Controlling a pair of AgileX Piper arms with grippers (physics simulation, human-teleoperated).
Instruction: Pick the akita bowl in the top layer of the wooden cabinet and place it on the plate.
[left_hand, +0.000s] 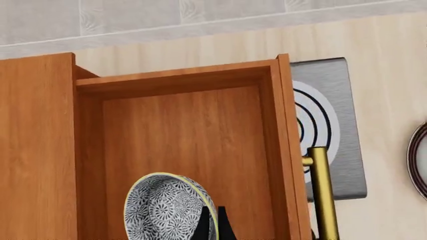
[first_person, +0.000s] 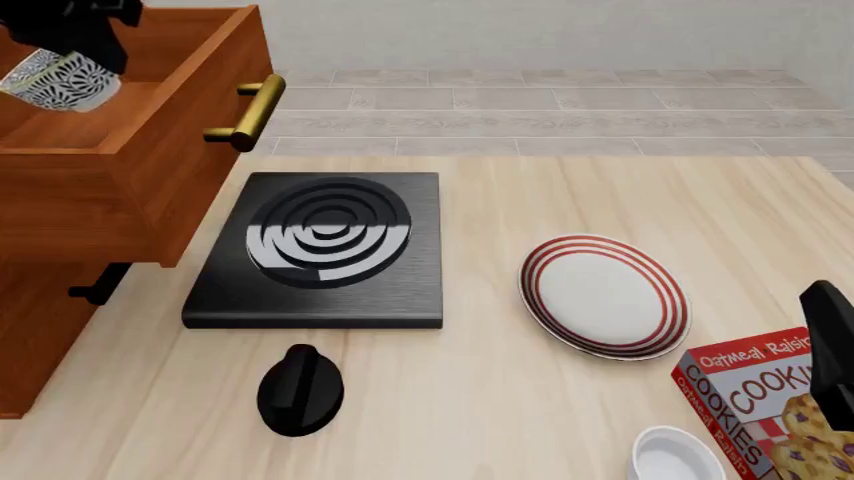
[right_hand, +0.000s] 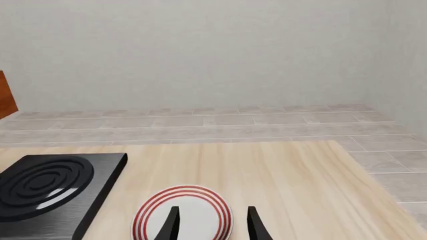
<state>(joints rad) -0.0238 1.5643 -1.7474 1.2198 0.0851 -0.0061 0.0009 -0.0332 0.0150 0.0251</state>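
Bowl: the small round black-and-white speckled akita bowl (left_hand: 170, 207) is tilted on edge over the open top drawer of the tall reddish-brown wooden cabinet (first_person: 127, 150), at the far left of the front view.
Left gripper: the left gripper (left_hand: 213, 225) has its dark fingertips pressed onto the bowl's rim, one each side of the wall; the bowl hangs from them over the drawer's bare wooden floor.
Drawer: pulled out, its brass bar handle (first_person: 247, 112) jutting toward the stove.
Plate: the round white plate with red rings (first_person: 603, 296) lies flat on the pale wooden table (first_person: 534, 400), well apart from the bowl.
Between them: a black square stove plate with concentric rings (first_person: 320, 250) lies between cabinet and plate.
Right gripper: the right gripper (right_hand: 210, 222) has its jaws spread with nothing between them, hanging over the cookie box, right of the plate.
Nearby: a black knob (first_person: 300, 390), a cookie box (first_person: 767, 405) and a plain white bowl (first_person: 678, 455) sit along the near edge.
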